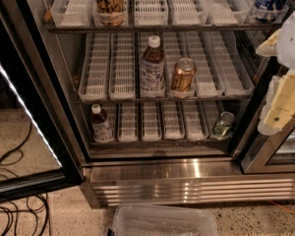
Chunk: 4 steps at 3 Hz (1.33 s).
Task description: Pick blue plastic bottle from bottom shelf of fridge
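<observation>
fridge (187,173) open | end effector (283,95) rt edge, opening unclear | blue plastic bottle (101,125) untouched

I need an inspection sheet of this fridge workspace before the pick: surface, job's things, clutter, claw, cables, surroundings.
Surface: bottom shelf, lined with white slotted lane trays.
Job's things: blue plastic bottle stands upright at the left end of the bottom shelf; fridge is open.
Clutter: green can at the right end of the same shelf; taller brown bottle and gold can on the shelf above.
Claw: claw at the right edge of the view, far from the bottle.
Cables: black cables on the floor at left; orange cable at right.
Surroundings: glass door swung open at left; clear plastic bin on the floor in front.
</observation>
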Motion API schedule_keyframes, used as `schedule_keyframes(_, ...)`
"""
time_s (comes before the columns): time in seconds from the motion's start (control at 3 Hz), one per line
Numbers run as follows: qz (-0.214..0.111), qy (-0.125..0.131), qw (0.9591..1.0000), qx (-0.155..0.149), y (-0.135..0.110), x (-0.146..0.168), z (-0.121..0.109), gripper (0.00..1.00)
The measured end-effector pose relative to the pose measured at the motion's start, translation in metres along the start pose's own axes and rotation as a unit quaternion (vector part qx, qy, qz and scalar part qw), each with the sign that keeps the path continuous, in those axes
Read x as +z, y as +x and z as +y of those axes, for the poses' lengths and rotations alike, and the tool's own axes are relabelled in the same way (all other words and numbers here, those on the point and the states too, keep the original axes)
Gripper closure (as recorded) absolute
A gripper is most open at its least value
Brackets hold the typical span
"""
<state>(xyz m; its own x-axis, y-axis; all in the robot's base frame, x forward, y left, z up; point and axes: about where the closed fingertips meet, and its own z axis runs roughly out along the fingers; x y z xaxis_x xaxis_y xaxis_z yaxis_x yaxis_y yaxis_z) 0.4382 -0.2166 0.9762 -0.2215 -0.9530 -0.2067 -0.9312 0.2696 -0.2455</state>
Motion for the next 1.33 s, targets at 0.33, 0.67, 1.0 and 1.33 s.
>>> schedule_keyframes(0.33,0.000,0.000,1.0000,0.000,0.000,0.000,0.000,0.00)
schedule_keyframes(0.67,-0.025,-0.015,0.9995,0.010,-0.009,0.020,0.008,0.00)
schedule_keyframes(1.0,-0.052,-0.051,0.9973,-0.009,-0.031,0.039,0.023,0.00)
schedule_keyframes(1.33,-0.082,-0.090,0.9923,-0.021,-0.050,0.053,0.036,0.00)
